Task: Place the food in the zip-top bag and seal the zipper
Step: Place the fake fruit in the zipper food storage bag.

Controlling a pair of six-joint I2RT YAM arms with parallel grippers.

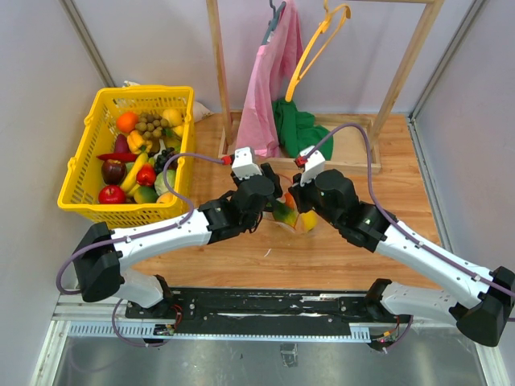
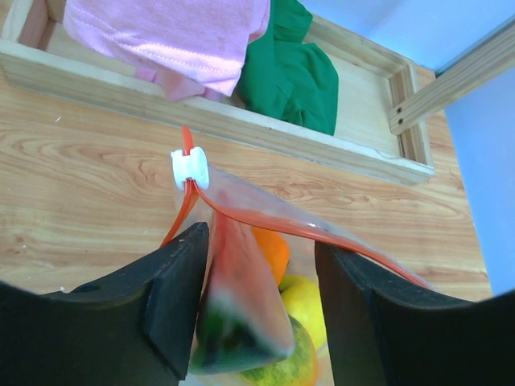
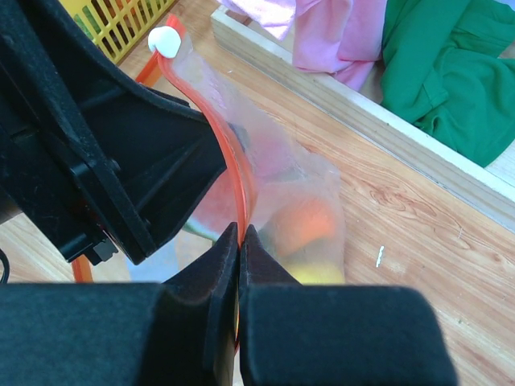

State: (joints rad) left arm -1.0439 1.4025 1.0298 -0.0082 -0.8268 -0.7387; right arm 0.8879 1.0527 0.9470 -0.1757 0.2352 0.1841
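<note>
Right claw point(image 3: 240, 241) pinched tight on the zipper point(image 3: 233, 161), left claw point(image 2: 259, 241) open in the bag's mouth; wooden tray rim point(image 2: 241, 121) ahead of both.

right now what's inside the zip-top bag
Through the clear zip-top bag: a red wedge with green rind, an orange piece and a yellow piece. The left gripper's fingers hide its sides.

On the wooden rack point(image 1: 217, 80): pink garment point(image 1: 269, 88), hung just left of a yellow hanger point(image 1: 310, 52). In the rack's base frame, crumpled green cloth point(image 1: 299, 129). Left of the rack, yellow basket point(image 1: 121, 211). Beneath the rack, wood-grain table point(image 1: 322, 257).
</note>
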